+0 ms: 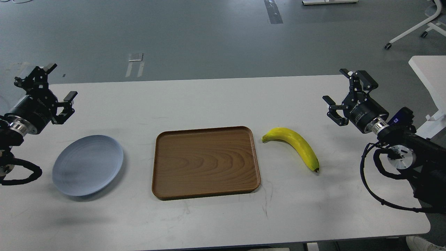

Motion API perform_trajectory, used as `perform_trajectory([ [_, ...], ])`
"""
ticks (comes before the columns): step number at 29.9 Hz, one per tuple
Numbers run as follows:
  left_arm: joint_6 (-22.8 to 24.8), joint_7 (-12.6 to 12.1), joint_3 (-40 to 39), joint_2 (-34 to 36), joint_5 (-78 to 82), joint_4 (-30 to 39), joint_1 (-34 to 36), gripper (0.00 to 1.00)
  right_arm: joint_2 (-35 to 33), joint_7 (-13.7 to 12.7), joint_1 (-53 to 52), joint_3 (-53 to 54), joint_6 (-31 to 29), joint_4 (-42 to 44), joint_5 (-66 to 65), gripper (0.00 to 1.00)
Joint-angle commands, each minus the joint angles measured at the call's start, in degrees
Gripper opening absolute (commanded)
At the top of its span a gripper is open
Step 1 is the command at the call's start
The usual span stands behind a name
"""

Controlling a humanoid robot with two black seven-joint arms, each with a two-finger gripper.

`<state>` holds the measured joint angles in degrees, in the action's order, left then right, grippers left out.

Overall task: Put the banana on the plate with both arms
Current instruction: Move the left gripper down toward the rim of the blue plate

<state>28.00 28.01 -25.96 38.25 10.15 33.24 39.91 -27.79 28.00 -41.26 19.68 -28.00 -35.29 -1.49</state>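
The yellow banana point(294, 148) lies flat on the white table, right of the tray, greenish stem end to the left and dark tip to the lower right. The pale blue-grey plate point(87, 165) sits on the table's left side and is empty. My left gripper point(52, 85) is open and empty, above the table's left edge, up and left of the plate. My right gripper point(343, 89) is open and empty, up and right of the banana, well clear of it.
A rectangular brown wood-grain tray point(206, 162) lies in the middle of the white table point(216, 101), between plate and banana. Another white table's corner point(428, 69) and a chair base point(418, 28) stand at the far right on the grey floor.
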Motion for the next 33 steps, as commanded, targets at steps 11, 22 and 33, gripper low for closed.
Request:
perform_trajectory([
  [11,0.00,-0.01,-0.32,14.92,45.98,22.82,7.29,0.99,0.02,0.00,-0.13,-0.08,0.00,-0.13,-0.18,1.00],
  [22,0.00,-0.01,5.46,17.47,87.74,28.46,6.15,0.99,-0.07,0.00,-0.22,-0.17,0.00,-0.30,-0.35,1.00],
  [33,-6.99,-0.01,16.81,17.30,88.73,18.27,5.89,0.97,-0.07,0.00,-0.04,-0.17,0.00,-0.57,-0.35,1.00],
])
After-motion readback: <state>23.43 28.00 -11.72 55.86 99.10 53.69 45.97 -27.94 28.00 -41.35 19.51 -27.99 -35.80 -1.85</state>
